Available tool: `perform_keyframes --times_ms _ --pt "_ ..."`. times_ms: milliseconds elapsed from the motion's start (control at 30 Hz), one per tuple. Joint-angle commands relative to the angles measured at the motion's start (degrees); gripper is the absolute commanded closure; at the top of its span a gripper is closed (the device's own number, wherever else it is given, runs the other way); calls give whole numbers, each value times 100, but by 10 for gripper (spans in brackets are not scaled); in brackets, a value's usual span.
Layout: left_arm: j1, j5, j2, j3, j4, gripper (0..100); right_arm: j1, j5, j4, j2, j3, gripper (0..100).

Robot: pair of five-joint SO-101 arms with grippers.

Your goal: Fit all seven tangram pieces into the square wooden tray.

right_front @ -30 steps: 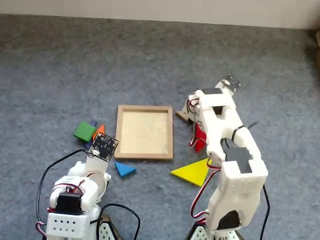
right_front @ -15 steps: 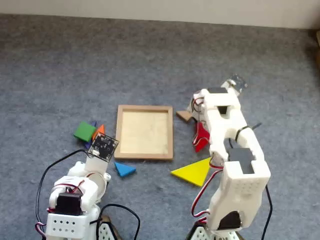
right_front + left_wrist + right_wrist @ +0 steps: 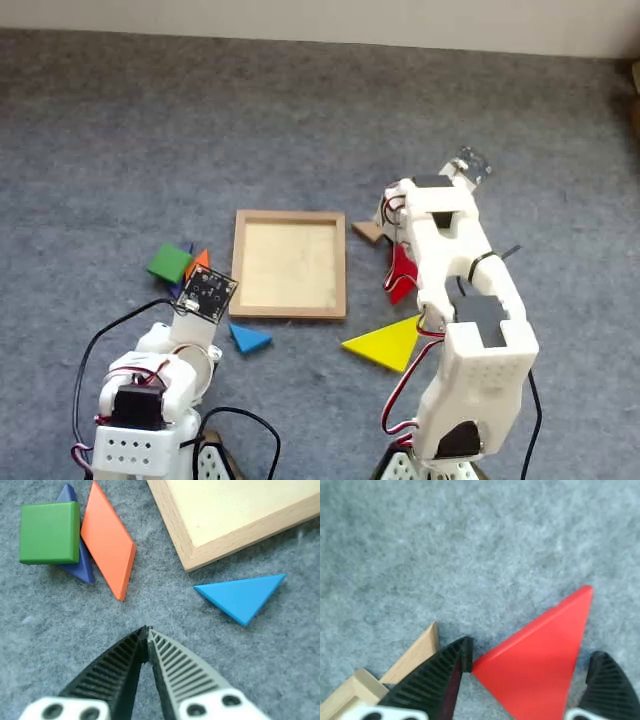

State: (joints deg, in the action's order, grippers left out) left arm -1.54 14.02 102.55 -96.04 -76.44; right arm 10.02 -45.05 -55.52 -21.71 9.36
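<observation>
The square wooden tray (image 3: 290, 313) lies empty at mid-table, its corner (image 3: 200, 555) in the left wrist view. My right gripper (image 3: 531, 657) is open astride the red triangle (image 3: 540, 665), one fingertip (image 3: 462, 660) touching its corner; this triangle (image 3: 402, 272) lies right of the tray. A tan piece (image 3: 368, 231) sits by the tray's far right corner. My left gripper (image 3: 146, 632) is shut and empty over the carpet, near the blue triangle (image 3: 242, 597), the orange parallelogram (image 3: 107, 540), the green square (image 3: 50, 532) and a dark blue piece (image 3: 80, 565) partly under the green square.
A yellow triangle (image 3: 385, 342) lies on the grey carpet in front of the tray's near right corner, beside the right arm's base. The right arm's white body (image 3: 450, 260) covers ground to the right of the tray. Cables trail around both bases.
The right arm has shifted slightly to the right, showing more of the red triangle and the tan piece. The left arm and the other pieces have not moved.
</observation>
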Motion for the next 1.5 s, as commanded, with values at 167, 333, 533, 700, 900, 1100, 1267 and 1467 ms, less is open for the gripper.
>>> perform_keyframes --times_ms 167,333,533,700,900,1100,1267,1467 --pt "-13 -35 180 -110 -26 994 13 167 57 31 -242 673" --pt "-13 -35 180 -110 -26 994 22 167 48 40 -233 673" --pt "-13 -35 180 -110 -26 994 242 404 -198 40 -268 673" --pt "-13 -35 180 -110 -26 994 163 369 -233 31 -277 673" --pt "-13 -35 180 -110 -26 994 101 378 -259 31 -277 673" --pt "-13 -35 180 -110 -26 994 119 413 -259 40 -268 735" --pt "-13 -35 180 -110 -26 994 119 949 -277 48 -277 844" --pt "-13 -35 180 -110 -26 994 198 1099 -611 382 -435 854"
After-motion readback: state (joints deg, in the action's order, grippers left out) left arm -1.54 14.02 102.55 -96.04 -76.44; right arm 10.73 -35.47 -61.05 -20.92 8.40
